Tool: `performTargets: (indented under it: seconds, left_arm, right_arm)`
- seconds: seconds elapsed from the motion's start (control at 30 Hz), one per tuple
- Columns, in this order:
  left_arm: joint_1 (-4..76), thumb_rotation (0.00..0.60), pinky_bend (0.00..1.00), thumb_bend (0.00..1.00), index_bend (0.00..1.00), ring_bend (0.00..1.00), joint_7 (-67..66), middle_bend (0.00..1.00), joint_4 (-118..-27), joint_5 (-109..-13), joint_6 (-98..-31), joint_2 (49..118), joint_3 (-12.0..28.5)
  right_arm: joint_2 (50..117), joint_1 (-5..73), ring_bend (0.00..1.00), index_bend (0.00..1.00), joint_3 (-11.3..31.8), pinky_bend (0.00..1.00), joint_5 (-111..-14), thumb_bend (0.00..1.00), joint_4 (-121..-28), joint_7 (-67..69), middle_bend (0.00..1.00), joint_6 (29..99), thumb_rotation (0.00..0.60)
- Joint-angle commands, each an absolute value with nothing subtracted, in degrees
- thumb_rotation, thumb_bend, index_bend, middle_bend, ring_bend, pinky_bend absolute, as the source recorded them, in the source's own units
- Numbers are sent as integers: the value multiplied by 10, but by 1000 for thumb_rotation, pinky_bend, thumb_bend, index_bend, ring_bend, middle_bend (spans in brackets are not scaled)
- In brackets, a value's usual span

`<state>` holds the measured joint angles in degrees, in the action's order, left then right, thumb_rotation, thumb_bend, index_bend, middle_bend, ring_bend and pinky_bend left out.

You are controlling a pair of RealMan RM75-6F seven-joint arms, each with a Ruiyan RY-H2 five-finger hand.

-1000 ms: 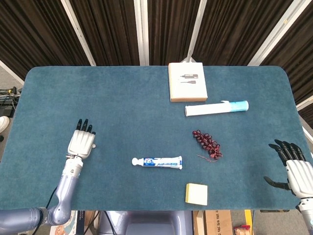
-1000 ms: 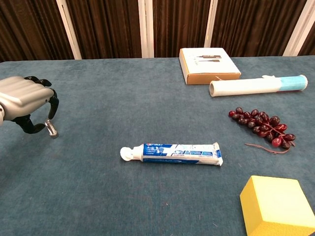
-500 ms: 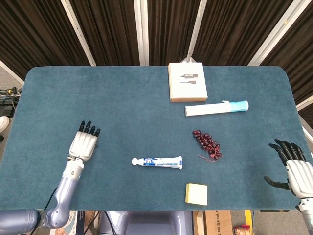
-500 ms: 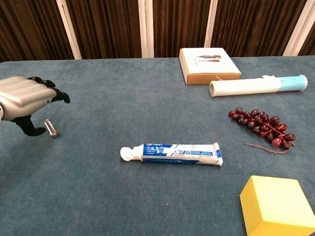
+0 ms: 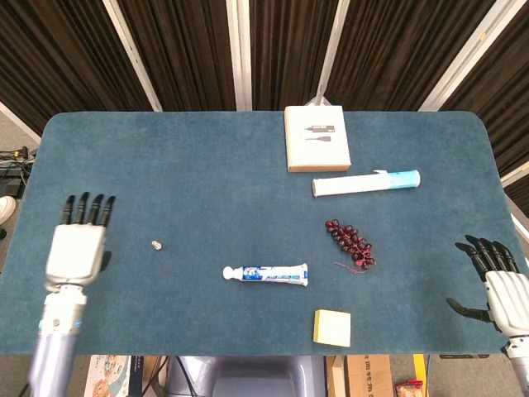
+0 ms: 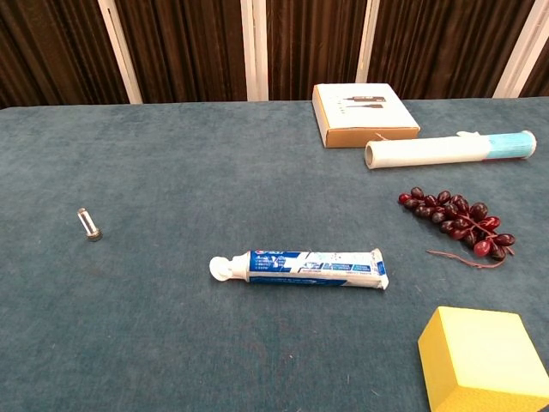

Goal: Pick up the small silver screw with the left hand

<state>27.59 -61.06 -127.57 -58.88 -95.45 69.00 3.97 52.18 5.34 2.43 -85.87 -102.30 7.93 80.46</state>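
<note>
So the big teal surface (image 5: 207, 182) looks the same as a second ago, white box (image 5: 316, 138) at the back, the white tube with the blue end (image 5: 365, 182) in front of it, toothpaste (image 5: 266, 274) near the middle, the dark red grapes (image 5: 350, 243) to its right and the yellow sponge block (image 5: 332, 327) by the near edge. What changed is my left hand (image 5: 77, 248): a second ago it was curled right over the screw, half a second ago the fingers had spread, and now it's pulled well off to the left, flat, fingers straight and apart, holding nothing. It's dropped out of the chest view completely. My right hand (image 5: 496, 284) is parked at the far right edge with fingers spread, also empty. The small silver screw (image 6: 88, 225) is standing upright on the cloth, well left of the toothpaste cap and clear of everything, about where it was. So I reckon that grab missed and I need to line the left hand up over it again; tiny thing on fuzzy cloth, it'll probably want a thumb-and-finger pinch.
</note>
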Motion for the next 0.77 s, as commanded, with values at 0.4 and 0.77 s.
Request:
performTargets:
  seconds: [0.4, 0.77]
  left_arm:
    - [117, 600, 0, 363, 22, 0, -175, 61, -1123, -738, -931, 565, -65]
    - [88, 600, 0, 363, 28, 0, -92, 61, -1079, -764, -934, 557, -49]
  right_arm:
    - [545, 41, 62, 186, 35, 0, -873, 154, -1010, 51, 109, 854, 600]
    - [549, 37, 62, 186, 38, 0, -877, 154, -1004, 34, 109, 868, 600]
